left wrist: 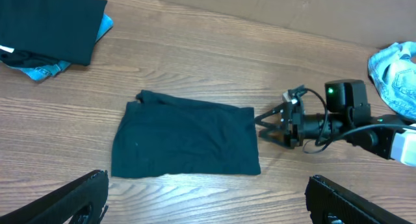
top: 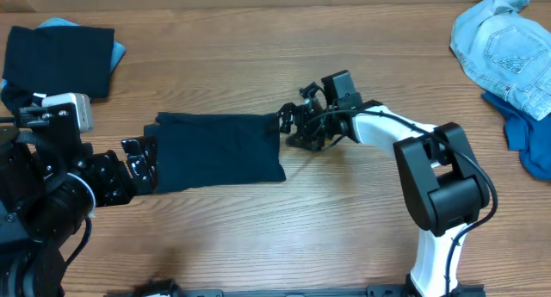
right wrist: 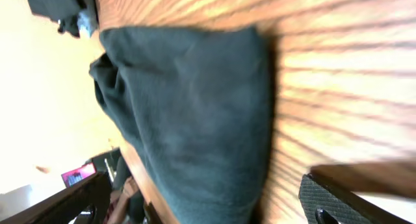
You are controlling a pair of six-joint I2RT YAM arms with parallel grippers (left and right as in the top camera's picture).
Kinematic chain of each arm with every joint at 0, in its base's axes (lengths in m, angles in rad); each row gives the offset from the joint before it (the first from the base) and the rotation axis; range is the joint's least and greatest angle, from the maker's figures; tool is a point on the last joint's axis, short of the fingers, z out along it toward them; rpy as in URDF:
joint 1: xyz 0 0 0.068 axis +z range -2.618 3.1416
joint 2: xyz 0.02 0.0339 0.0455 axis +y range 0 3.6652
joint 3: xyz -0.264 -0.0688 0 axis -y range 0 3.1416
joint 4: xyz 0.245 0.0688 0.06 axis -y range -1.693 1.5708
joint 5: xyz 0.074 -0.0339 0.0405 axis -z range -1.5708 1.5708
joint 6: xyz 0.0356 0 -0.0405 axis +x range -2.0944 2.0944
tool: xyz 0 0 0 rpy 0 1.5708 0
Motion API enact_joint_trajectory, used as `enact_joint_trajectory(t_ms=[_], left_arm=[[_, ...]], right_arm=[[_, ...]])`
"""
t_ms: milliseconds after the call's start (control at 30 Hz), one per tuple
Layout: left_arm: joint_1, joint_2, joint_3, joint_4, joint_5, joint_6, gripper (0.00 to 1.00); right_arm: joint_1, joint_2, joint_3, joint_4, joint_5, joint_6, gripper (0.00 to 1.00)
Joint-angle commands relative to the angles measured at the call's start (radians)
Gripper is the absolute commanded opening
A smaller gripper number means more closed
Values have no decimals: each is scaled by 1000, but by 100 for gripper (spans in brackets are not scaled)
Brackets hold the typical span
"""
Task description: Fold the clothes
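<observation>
Dark navy fabric, a folded rectangular shirt (top: 219, 151), lies mid-way across the wooden table (top: 344, 245), its long axis running arm to arm. The left gripper (top: 142, 162) gapes empty high above the table. The right gripper (top: 287, 127) is spread empty just beside the shirt's right end. The right looks nearer.

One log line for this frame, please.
stage: dark shirt folded, flat mid-table | left gripper: open, high above the table | right gripper: open, by its right edge | held: nothing
</observation>
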Motion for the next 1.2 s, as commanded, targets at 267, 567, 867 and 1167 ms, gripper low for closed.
enact_joint_trajectory(t_ms=[267,567,867,1167], left_arm=[[-8,-1,17,2,-6,-15,100],[-8,-1,17,2,-6,-15,100],[-8,-1,17,1,-6,-14,100],[-8,-1,17,-21,-6,-15,100]], right_arm=[[120,86,-21,97,164,95,98],[129,86,-21,62,185,102,41],[75,80,-9,57,205,72,10],[-116,-39,32,-143,277,-169,11]])
